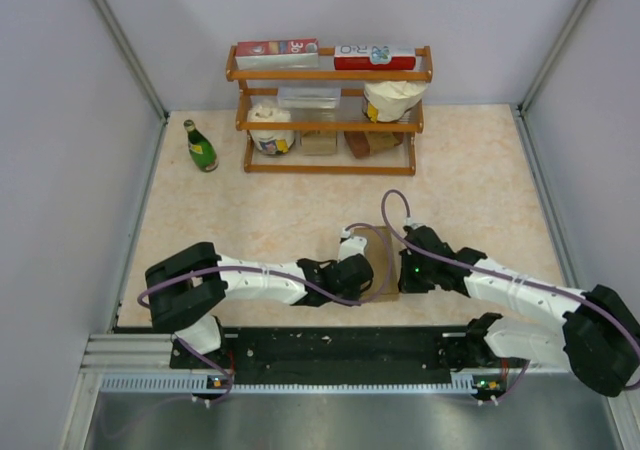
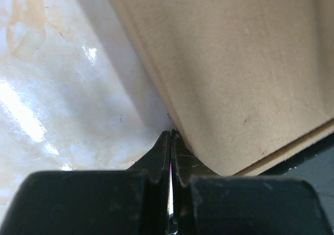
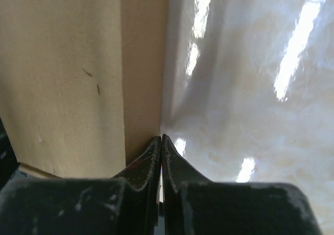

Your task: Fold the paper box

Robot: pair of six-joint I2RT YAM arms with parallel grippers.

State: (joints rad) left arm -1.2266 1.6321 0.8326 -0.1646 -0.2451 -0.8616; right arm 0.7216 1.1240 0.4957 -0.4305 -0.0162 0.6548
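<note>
Figure: the paper box is lying on the table close to its near edge, just ahead of the black base rail, and it is sitting squarely between the two arms. The left gripper is standing against the box's left side and the right gripper against its right side, so neither arm is the nearer one. Each gripper is clenched, jaws together and nothing between them. Seen from the left wrist, the closed fingertips are pointing at the foot of a brown panel that is leaning up and to the right. Seen from the right wrist, the closed fingertips are meeting the bottom corner of an upright panel on their left. The box's long axis is appearing to run away from the arm bases toward the wooden rack at the far wall, that is, across the line joining the two grippers. Judged from this, the coming move is turning on that opposition. The closed tips are acting as pushers on opposite long walls, and an inward push is needing to be even on both sides, or the light box is likely to slide or twist toward the weaker side. Whether the walls are already locked cannot be told from these views
</note>
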